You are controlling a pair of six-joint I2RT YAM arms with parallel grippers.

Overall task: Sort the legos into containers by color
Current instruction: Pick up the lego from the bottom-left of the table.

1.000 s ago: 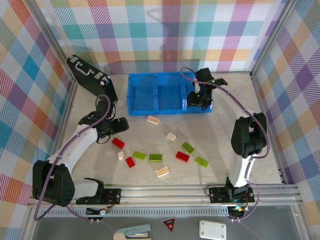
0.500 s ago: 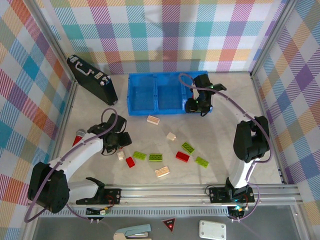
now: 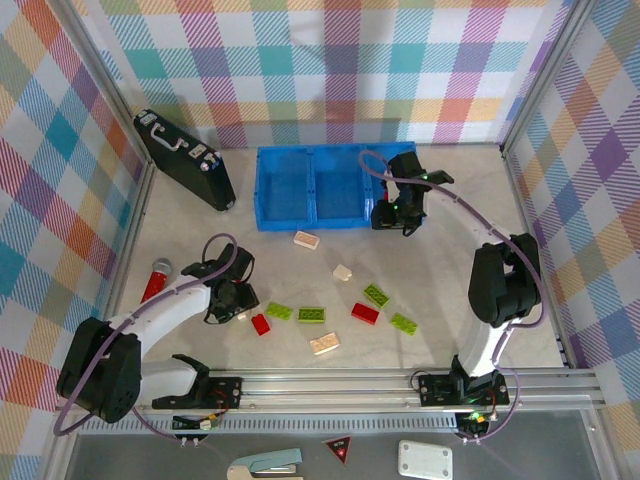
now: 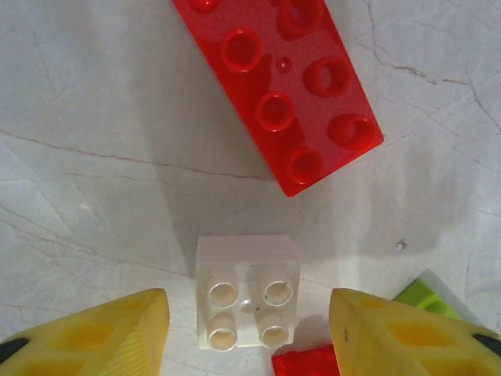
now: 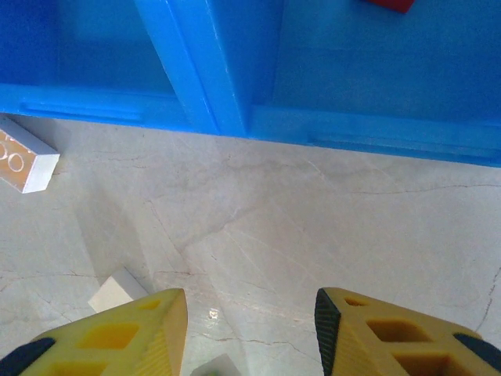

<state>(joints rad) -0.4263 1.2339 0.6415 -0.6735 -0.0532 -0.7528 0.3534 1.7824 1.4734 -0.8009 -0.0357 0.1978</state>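
Note:
My left gripper (image 4: pixel 248 333) hangs open low over the table, a small cream-white square lego (image 4: pixel 248 291) between its yellow fingers and apart from both. A long red lego (image 4: pixel 293 86) lies just beyond it, and edges of another red lego (image 4: pixel 305 364) and a green one (image 4: pixel 427 298) show beside it. From above, the left gripper (image 3: pixel 237 300) is at the left end of the scattered legos. My right gripper (image 3: pixel 392 218) is open and empty just in front of the blue bin (image 3: pixel 335 215). A red lego (image 5: pixel 389 4) lies in the bin's right compartment.
Loose green (image 3: pixel 312 315), red (image 3: pixel 365 313) and cream (image 3: pixel 324 343) legos lie across the table's middle. A cream lego (image 3: pixel 306 239) sits close to the bin's front wall. A black briefcase (image 3: pixel 185 158) leans at the back left, and a red-handled object (image 3: pixel 155 278) lies near the left wall.
The left arm has swung toward the near side and come down over the small cream lego. The right gripper has drawn back from the bin's right compartment to the table in front.

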